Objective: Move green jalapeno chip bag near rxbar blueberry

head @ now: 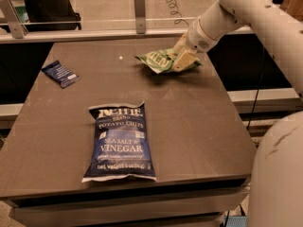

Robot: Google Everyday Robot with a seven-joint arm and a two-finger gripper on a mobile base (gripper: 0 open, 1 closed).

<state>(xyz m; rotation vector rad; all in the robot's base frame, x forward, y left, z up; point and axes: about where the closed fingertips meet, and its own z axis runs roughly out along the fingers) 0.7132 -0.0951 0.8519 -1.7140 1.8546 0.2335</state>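
The green jalapeno chip bag (156, 60) lies crinkled on the dark table (203, 117), at the back right. My gripper (182, 52) is down at the bag's right end. It is half open and closing, with one pale finger (185, 60) in front of the bag's edge and the other behind it. The rxbar blueberry (60, 73), a small dark blue wrapper with white print, lies flat at the table's back left, far from the green bag.
A large dark blue Kettle sea salt and vinegar bag (120, 143) lies flat in the front middle of the table. A rail with metal posts (139, 4) runs behind the table. My white arm (255, 13) reaches in from the right.
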